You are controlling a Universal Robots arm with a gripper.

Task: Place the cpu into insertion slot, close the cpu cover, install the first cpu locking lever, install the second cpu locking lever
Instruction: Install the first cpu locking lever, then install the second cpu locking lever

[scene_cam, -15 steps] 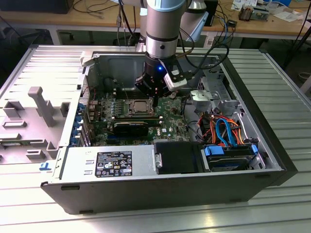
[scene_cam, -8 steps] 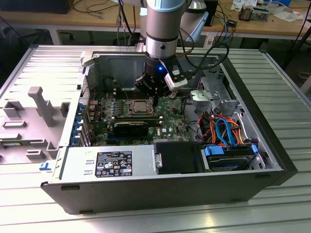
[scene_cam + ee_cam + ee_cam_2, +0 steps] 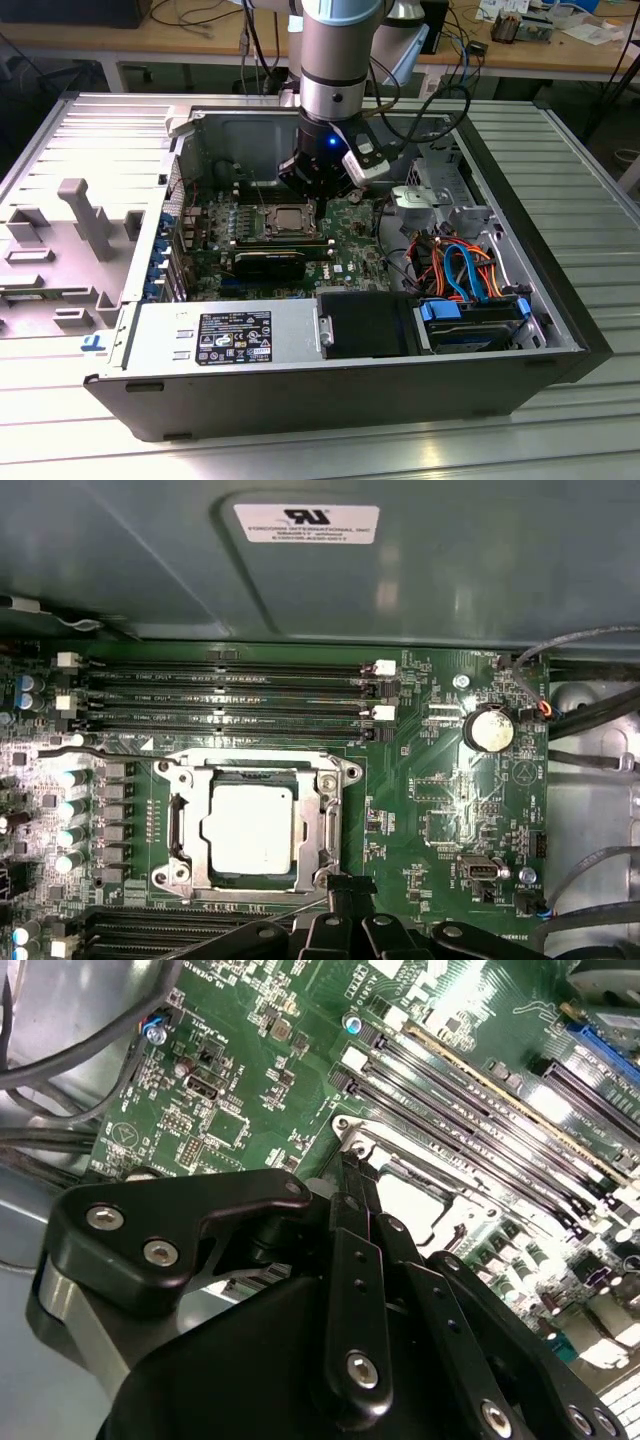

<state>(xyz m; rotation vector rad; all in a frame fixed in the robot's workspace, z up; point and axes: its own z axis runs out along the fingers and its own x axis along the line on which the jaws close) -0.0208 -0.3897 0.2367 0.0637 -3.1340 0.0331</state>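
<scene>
Here, going from the exterior view's left: the grey side panel point(image 3: 70, 240) lies flat beside the open case point(image 3: 330, 380), then comes the board point(image 3: 290, 250), then the drive bay with its cables point(image 3: 470, 270).

The gripper point(image 3: 345, 900) hangs low over the board, its tips at the edge of the slot point(image 3: 180, 825); the fingers point(image 3: 355, 1220) look pressed together on nothing, though their very tips are partly hidden.

One cpu point(image 3: 252, 828) sits flat in the one slot, with the cover point(image 3: 325, 825) apparently down around it.

I judge the chip light, stiff and fragile on its underside, best taken by its edges; the cover is thin springy metal.

I count four memory slots point(image 3: 230, 695) on one side of the socket, more on the other, and one coin cell point(image 3: 488, 728). One thin lever point(image 3: 110, 752) shows along the socket; a second I cannot make out.
</scene>
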